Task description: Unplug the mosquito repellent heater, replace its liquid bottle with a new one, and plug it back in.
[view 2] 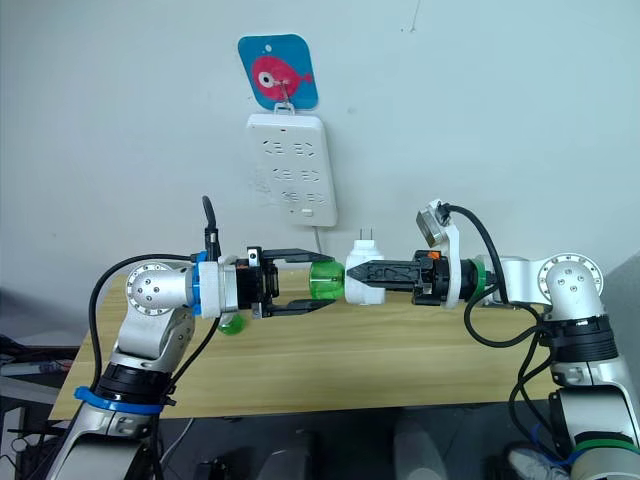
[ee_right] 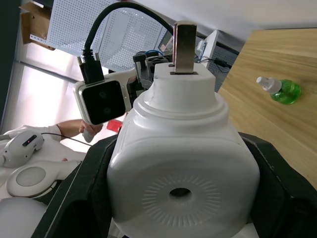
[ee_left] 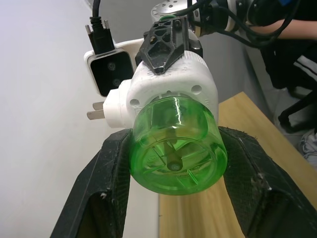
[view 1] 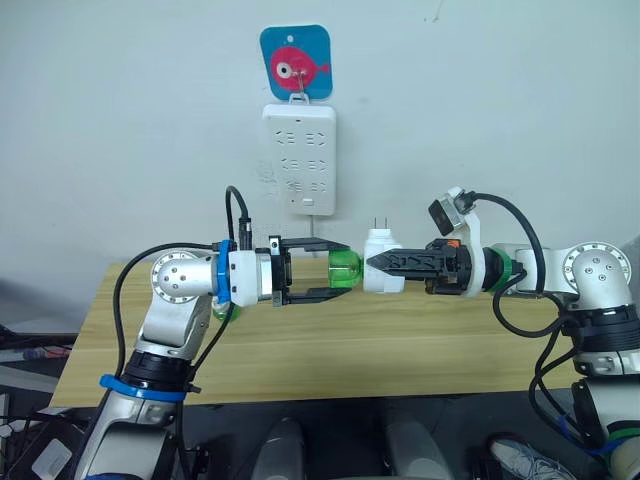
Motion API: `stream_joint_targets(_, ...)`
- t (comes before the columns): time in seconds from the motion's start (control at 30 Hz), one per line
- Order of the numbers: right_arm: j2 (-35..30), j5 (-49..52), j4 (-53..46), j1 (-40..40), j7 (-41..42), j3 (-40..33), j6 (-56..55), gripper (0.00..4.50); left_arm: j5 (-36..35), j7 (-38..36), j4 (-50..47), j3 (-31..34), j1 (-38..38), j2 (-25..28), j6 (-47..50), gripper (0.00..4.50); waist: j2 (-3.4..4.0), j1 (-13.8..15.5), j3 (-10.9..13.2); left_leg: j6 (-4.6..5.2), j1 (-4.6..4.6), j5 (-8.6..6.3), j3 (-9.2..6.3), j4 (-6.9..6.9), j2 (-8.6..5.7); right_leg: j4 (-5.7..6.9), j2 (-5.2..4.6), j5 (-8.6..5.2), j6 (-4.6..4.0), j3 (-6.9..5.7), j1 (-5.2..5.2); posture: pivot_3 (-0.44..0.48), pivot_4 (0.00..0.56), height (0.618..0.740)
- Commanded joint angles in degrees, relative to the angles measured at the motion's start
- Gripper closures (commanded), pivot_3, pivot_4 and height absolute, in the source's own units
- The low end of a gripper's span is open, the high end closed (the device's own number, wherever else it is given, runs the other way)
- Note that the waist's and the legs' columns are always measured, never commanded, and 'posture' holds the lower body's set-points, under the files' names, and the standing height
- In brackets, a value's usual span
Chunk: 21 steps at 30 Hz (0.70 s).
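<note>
The mosquito repellent heater (view 1: 381,243) hangs above the table, prongs up, with my right gripper (view 1: 374,262) shut on its white body (ee_right: 181,163). Its liquid bottle (view 1: 347,270), translucent green, sticks out of the heater toward my left arm. My left gripper (view 1: 338,270) is closed on that bottle (ee_left: 173,146), one black finger (ee_left: 111,173) against each side. The bottle's neck sits inside the heater. The new one (ee_right: 278,90), green with a white cap, stands on the table; part of it (view 2: 232,325) shows behind my left wrist.
A tall white power strip (view 1: 300,160) hangs on the wall under a blue fish hook (view 1: 296,62), its cord dropping behind the wooden table (view 1: 400,350). Both arms meet above the table's back half.
</note>
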Motion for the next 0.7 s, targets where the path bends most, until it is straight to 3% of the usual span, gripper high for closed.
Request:
stream_joint_targets(0.03,-0.66,-0.69,-2.39,-0.66,2.24,-1.98,-0.01,1.46,-12.7,3.83,-5.9,-1.27,-4.4,6.75,32.69,2.22,-0.02,-0.01,0.01,0.0,-0.01,0.0,-0.02,0.0,0.0,0.02,0.0,0.0,0.0,-0.01,0.0,-0.041,0.181,0.734)
stream_joint_targets(0.07,-1.06,-2.43,-3.51,-0.49,3.7,-1.71,0.53,1.46,-19.39,4.0,-5.52,-1.41,-7.26,9.47,45.75,2.22,-0.01,0.02,0.01,0.01,-0.02,0.0,-0.09,0.02,0.0,0.02,0.01,0.0,0.0,-0.05,0.0,-0.038,0.18,0.734)
stream_joint_targets(0.13,-1.61,-4.88,-5.14,-0.02,6.14,-1.34,1.22,1.46,-26.9,1.77,-3.44,-1.66,-11.57,12.96,60.58,2.22,-0.01,-0.07,0.01,0.02,-0.02,0.0,-0.13,0.03,-0.03,0.05,0.01,-0.01,0.01,-0.08,0.02,-0.037,0.18,0.734)
stream_joint_targets(0.23,-1.53,-6.51,-5.44,0.29,8.07,-1.37,1.46,1.46,-29.06,1.15,-0.2,-1.09,-14.57,13.64,67.55,2.22,-0.01,-0.29,0.01,0.02,0.05,0.0,-0.08,-0.02,-0.03,0.02,0.03,-0.02,0.02,-0.09,0.03,-0.039,0.182,0.734)
stream_joint_targets(0.4,-1.43,-8.27,-5.85,0.35,9.91,-1.53,1.76,1.46,-28.29,1.2,-2.66,-0.38,-14.33,12.85,67.81,2.22,0.0,-0.37,0.02,-0.01,0.03,0.02,-0.06,-0.05,0.04,0.0,0.07,-0.02,0.0,-0.08,-0.03,-0.045,0.181,0.734)
stream_joint_targets(0.5,-1.37,-8.52,-5.62,0.5,10.04,-1.87,1.88,1.46,-25.32,2.1,-4.34,0.12,-12.98,12.01,63.18,2.22,0.0,-0.24,0.02,-0.01,0.03,0.02,-0.04,-0.04,0.04,0.0,0.07,-0.02,0.0,-0.05,-0.03,-0.043,0.181,0.734)
stream_joint_targets(0.7,-1.56,-7.8,-4.17,0.47,9.53,-2.76,2.36,1.46,-11.45,-1.3,-7.95,0.03,-4.01,11.84,39.17,0.44,0.0,-0.08,0.02,-0.05,0.03,0.04,0.03,-0.07,0.04,-0.04,0.05,-0.01,0.0,0.01,-0.03,-0.046,0.186,0.734)
